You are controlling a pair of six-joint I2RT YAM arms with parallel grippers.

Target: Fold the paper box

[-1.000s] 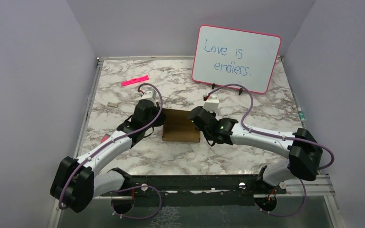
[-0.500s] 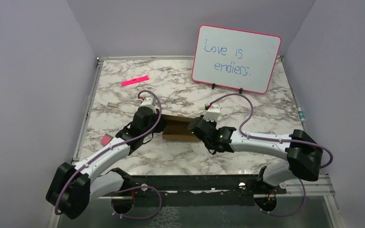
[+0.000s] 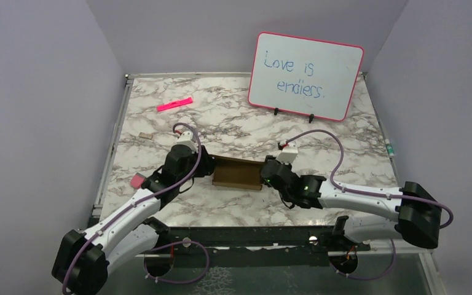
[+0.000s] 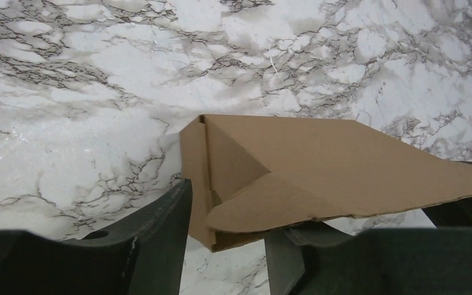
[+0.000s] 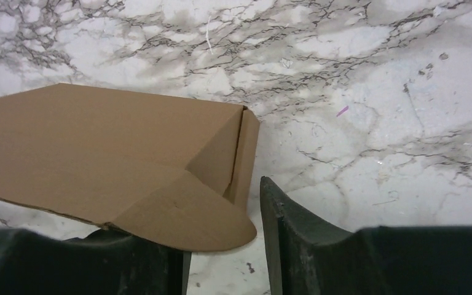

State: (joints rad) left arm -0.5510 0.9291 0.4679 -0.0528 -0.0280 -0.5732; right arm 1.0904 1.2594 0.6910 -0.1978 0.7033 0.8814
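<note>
Top: paper box [image 3: 236, 175] sits on bench [image 3: 221, 117] in front of whiteboard [image 3: 306, 75], on the arms' side. Left claw [image 3: 206, 169] and right claw [image 3: 263, 175] flank it.
Left wrist: claw spread, loosely straddling end wall, rounded flap [image 4: 264, 203] untucked.
Right wrist: same, spread.
Mid-fold; next probably tucking the flaps in.

The top camera sits high, above and behind the two arms [image 3: 129, 210], facing down and away so the whole marble table [image 3: 221, 206] shows. Each wrist camera rides low and very close. The left sees the paper box [image 4: 319, 160] at its left end, the right its right end. All three share that box.
</note>
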